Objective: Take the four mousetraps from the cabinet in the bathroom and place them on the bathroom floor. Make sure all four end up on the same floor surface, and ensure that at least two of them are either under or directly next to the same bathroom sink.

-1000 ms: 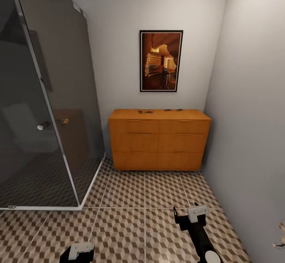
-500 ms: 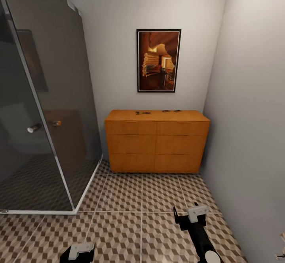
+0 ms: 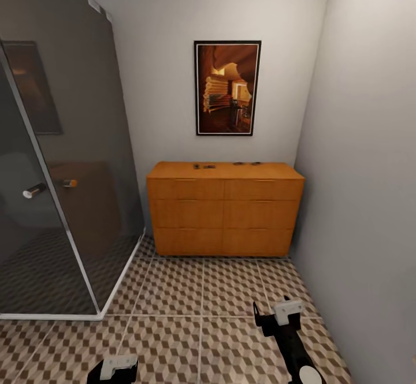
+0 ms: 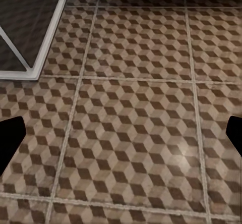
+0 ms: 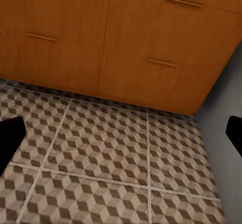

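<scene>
You're facing the cabinet against the far wall, and small dark traps lie on its top in two clusters, left of centre and right of centre. Both your grippers, left and right, hang spread wide and empty over the floor, the right nearer the cabinet.

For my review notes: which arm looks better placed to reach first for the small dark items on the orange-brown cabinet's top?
Probably the right. The right gripper is raised and extended toward the orange-brown wooden cabinet; the left gripper sits lower and further back. The small dark mousetraps remain far from both.
</scene>
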Robot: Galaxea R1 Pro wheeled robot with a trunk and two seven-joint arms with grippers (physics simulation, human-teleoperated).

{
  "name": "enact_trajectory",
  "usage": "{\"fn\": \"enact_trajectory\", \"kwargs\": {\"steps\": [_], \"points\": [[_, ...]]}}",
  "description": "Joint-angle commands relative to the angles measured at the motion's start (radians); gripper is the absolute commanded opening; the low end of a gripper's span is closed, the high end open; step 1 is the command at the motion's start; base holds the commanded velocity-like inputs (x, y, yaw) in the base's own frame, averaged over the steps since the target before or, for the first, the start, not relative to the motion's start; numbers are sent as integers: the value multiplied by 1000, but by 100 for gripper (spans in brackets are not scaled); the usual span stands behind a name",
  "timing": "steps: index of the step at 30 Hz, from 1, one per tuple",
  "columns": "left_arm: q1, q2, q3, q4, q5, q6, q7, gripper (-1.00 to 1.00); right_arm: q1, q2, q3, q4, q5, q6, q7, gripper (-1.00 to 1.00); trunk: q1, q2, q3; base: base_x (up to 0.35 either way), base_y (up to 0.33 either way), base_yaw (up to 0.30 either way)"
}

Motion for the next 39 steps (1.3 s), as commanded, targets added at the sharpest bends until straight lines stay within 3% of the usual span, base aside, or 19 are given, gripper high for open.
{"fn": "enact_trajectory", "kwargs": {"steps": [1, 39], "points": [[0, 0, -1, 0, 1, -3, 4, 100, 0, 0, 1, 0, 10, 2, -6, 100, 0, -1, -1, 135, -106, 0], [0, 1, -1, 0, 1, -3, 4, 100, 0, 0, 3, 0, 9, 2, -5, 100, 0, -1, -1, 160, -34, 0]]}}
